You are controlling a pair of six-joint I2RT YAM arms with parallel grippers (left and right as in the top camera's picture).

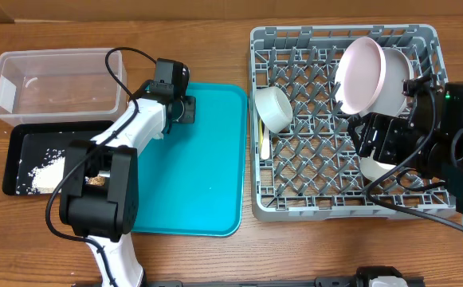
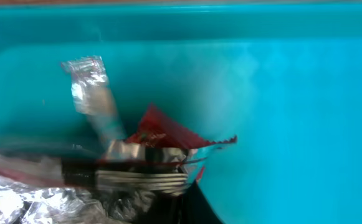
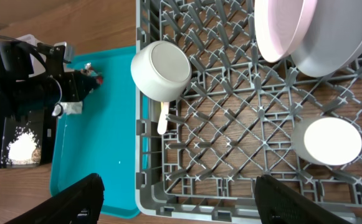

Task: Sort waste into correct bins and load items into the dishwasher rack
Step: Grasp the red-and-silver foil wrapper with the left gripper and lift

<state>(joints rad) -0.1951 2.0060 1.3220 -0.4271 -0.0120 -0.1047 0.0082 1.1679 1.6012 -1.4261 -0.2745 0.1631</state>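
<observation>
My left gripper (image 1: pixel 186 109) is at the far left corner of the teal tray (image 1: pixel 207 175). It is shut on the shiny red wrapper (image 2: pixel 162 132), seen blurred in the left wrist view and as a red tip in the right wrist view (image 3: pixel 96 78). My right gripper (image 3: pixel 181 202) is open and empty above the grey dishwasher rack (image 1: pixel 295 206). The rack holds the pink plate (image 1: pixel 359 72), white plate (image 1: pixel 394 84), bowl (image 1: pixel 275 108), cup (image 3: pixel 327 142) and yellow spoon (image 3: pixel 162 118). The napkin and fork are out of view.
The clear tub (image 1: pixel 56 84) stands at the back left. The black tray (image 1: pixel 24 143) in front of it holds white rice (image 1: pixel 48 167). The left arm's base stands by the tray's front left. The right arm hangs over the rack's right side.
</observation>
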